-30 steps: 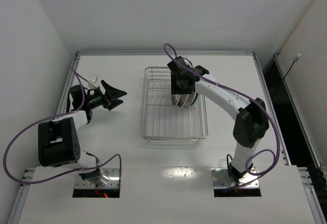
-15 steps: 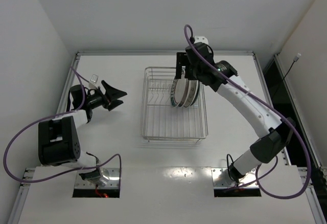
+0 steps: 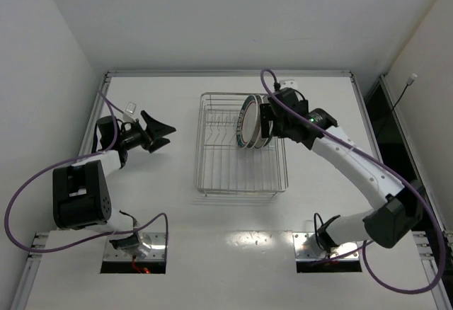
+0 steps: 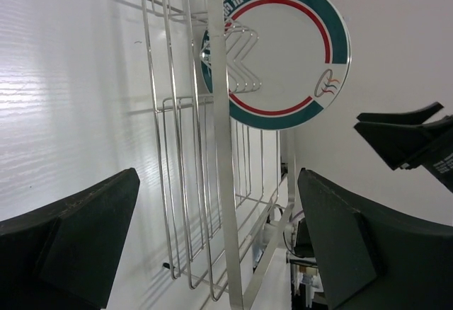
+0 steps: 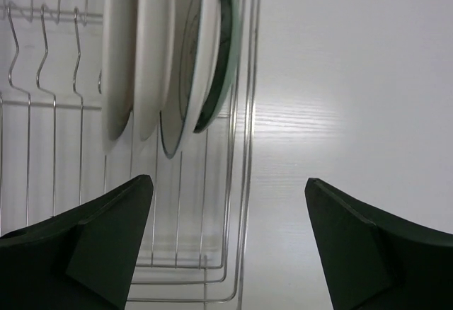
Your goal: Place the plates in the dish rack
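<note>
The left claw (image 3: 170,133) hangs spread wide and empty over the surface (image 3: 156,204), well apart from the dish rack (image 3: 241,172). Farther out, the right claw (image 5: 228,182) gapes empty just beside the plates (image 5: 152,55). Four stand on edge among the rack's far-right tines, so loading looks finished; only drawing the arms back seems left.
</note>
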Controlling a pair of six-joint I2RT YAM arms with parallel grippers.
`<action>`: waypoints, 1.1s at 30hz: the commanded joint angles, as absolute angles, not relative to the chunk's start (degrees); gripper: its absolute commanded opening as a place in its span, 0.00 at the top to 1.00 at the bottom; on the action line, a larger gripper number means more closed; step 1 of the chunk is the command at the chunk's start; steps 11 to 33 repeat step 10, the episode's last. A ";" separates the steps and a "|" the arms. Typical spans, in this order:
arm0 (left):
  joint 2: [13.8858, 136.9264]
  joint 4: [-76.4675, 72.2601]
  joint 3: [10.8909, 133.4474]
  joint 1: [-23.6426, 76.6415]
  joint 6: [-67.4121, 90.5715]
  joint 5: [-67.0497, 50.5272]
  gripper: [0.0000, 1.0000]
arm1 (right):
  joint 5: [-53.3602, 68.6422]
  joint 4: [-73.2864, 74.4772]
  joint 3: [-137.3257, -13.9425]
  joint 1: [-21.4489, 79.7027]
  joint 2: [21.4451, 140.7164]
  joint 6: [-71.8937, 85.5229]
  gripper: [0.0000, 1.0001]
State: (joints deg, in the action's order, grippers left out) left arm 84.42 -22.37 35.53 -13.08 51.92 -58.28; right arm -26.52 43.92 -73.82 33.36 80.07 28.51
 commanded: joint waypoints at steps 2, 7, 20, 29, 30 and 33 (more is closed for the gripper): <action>83.06 -21.18 38.14 -12.74 48.87 -57.39 0.06 | -36.45 42.18 -72.69 32.70 73.48 30.84 0.14; 83.06 -20.57 38.67 -12.74 48.87 -56.78 0.06 | -40.25 44.47 -72.69 32.17 71.55 32.08 0.08; 83.58 -19.08 39.28 -12.74 47.47 -56.08 0.06 | -39.73 45.61 -72.07 31.64 69.97 32.08 0.07; 83.58 -19.08 39.28 -12.74 47.47 -56.08 0.06 | -39.73 45.61 -72.07 31.64 69.97 32.08 0.07; 83.58 -19.08 39.28 -12.74 47.47 -56.08 0.06 | -39.73 45.61 -72.07 31.64 69.97 32.08 0.07; 83.58 -19.08 39.28 -12.74 47.47 -56.08 0.06 | -39.73 45.61 -72.07 31.64 69.97 32.08 0.07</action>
